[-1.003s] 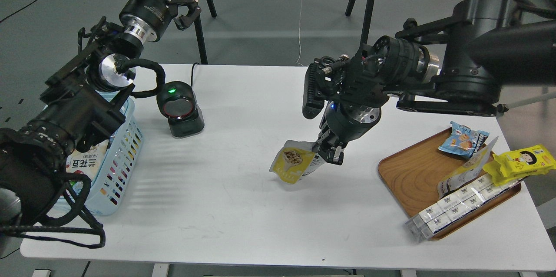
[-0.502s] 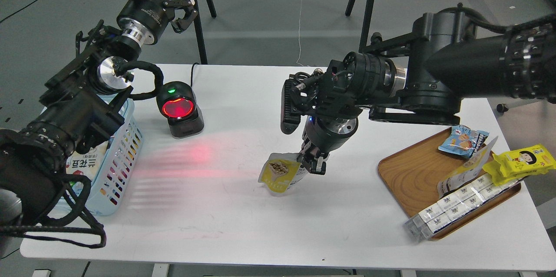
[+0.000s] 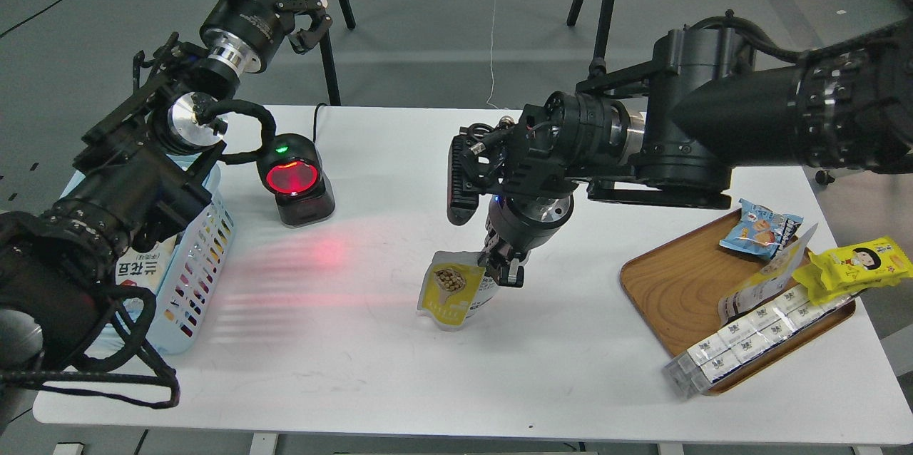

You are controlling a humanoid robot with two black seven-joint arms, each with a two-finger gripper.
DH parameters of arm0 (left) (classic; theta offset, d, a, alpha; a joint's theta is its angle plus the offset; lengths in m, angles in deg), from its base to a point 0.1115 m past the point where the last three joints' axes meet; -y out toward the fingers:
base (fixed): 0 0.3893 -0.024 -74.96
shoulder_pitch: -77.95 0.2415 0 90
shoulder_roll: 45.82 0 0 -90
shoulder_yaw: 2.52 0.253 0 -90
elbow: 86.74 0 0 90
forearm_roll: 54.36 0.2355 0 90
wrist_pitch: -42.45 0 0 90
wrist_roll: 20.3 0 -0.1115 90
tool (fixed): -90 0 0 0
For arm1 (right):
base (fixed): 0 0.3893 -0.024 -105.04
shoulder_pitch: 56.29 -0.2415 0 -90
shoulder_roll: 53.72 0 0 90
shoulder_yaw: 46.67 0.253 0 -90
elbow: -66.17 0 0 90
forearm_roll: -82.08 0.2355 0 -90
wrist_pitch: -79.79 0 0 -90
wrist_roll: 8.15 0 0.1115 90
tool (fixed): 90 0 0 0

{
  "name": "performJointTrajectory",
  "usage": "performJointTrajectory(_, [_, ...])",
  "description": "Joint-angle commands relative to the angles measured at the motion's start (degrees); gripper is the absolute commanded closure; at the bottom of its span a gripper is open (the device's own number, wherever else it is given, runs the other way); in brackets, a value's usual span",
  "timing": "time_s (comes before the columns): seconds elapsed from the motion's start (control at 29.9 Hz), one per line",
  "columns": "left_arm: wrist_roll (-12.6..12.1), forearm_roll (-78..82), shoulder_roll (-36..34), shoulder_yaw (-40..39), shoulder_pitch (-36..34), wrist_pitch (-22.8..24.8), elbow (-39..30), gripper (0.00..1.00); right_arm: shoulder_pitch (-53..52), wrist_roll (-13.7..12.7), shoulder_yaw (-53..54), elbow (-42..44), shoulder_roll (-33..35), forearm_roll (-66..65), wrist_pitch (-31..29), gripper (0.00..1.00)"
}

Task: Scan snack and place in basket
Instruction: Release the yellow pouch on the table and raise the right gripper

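Snack: the small yellow nut pouch rests on the middle of the white table, nut picture facing the camera.
Right gripper: the right gripper points down at the pouch's 3 o'clock edge, fingers pinching that edge tight.
Left gripper: the left gripper is up high at 11 o'clock, off the table, fingers spread with nothing between them.
Scanner: the black barcode scanner sits at the pouch's 10 o'clock, well apart, with a red window and red light on the table.
Basket: the light blue basket is at 9 o'clock, partly hidden by the left arm.
Done: the pouch is picked up and near the scanner's light.
Left to do: I cannot tell if it has scanned. It is not in the basket yet.
Feel: the pouch looks thin, crinkly and shiny. The basket is hard plastic with slots. The round-cornered wooden tray at 3 o'clock looks smooth.
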Motion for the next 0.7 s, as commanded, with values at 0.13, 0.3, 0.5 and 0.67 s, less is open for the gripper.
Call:
performJointTrajectory(0.13, [-0.02,-0.09,0.01,0.02,-0.01,0.08,0.03,0.0,-0.34,0.0,-0.04,0.07,-0.16,-0.25,-0.01,0.96])
performJointTrajectory(0.3, [-0.02,0.0,0.01,0.02,-0.01,0.08,0.02,0.0,-1.22,0.0,-0.13,-0.02,-0.16,-0.34,-0.28,0.91])
performJointTrajectory(0.5, [-0.02,-0.09,-0.07,0.02,-0.01,0.08,0.02,0.0,-2.8,0.0,0.22,-0.55,0.36,0.45,-0.45,0.68])
performJointTrajectory(0.67, [-0.11,-0.09,-0.16,0.11,-0.27,0.08,-0.06,0.0,-4.91,0.0,1.54,-2.65,3.69,1.06,-0.54,0.52])
